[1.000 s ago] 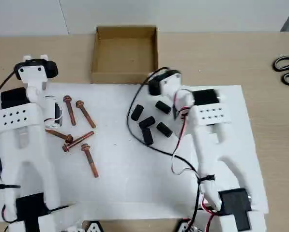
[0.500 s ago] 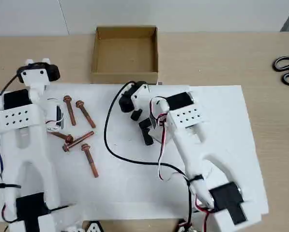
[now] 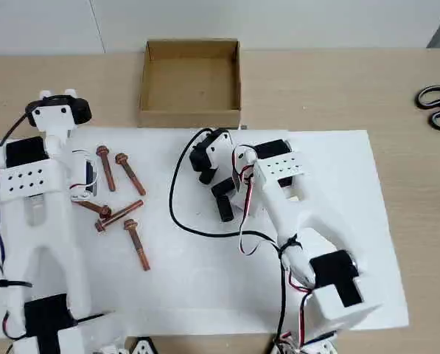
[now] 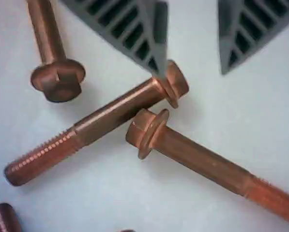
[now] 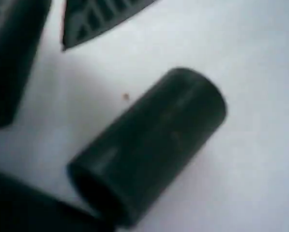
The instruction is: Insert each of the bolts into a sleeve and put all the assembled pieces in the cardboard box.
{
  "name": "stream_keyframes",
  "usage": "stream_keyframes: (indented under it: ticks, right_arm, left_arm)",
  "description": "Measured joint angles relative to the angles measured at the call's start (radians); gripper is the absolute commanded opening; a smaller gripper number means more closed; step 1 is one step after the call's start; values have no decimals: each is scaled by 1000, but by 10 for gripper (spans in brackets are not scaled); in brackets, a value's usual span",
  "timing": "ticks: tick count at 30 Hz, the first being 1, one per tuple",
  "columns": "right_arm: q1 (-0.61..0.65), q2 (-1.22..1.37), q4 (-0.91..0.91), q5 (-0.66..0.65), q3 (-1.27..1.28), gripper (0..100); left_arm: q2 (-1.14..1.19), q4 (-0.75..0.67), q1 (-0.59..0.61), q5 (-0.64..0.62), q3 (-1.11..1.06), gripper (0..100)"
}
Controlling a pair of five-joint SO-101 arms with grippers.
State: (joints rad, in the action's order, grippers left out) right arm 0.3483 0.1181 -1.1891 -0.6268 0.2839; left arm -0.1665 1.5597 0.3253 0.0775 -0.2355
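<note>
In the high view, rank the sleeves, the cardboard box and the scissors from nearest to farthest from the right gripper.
1. Sleeves: clustered just beside the right gripper.
2. Cardboard box: a clear step farther, beyond the gripper and away from the arms' bases.
3. Scissors: farthest by a wide margin, far off to the right.

No writing, label, number or sign can be read on anything in these views.
</note>
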Motion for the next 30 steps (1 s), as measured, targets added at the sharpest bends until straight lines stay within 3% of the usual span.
stream_keyframes:
  ticks: [9, 15, 26, 30]
  right_arm:
    - [5, 51, 26, -21, -2, 203]
    - [-5, 77, 37, -23, -23, 34]
    - [-12, 91, 46, -17, -51, 4]
    - [-23, 97, -66, 77, -137, 4]
  left_arm:
    - [0, 0, 0, 0, 0, 73]
    - [0, 0, 0, 0, 0, 72]
    - [0, -46, -2, 0, -112, 70]
    - [0, -51, -2, 0, -121, 69]
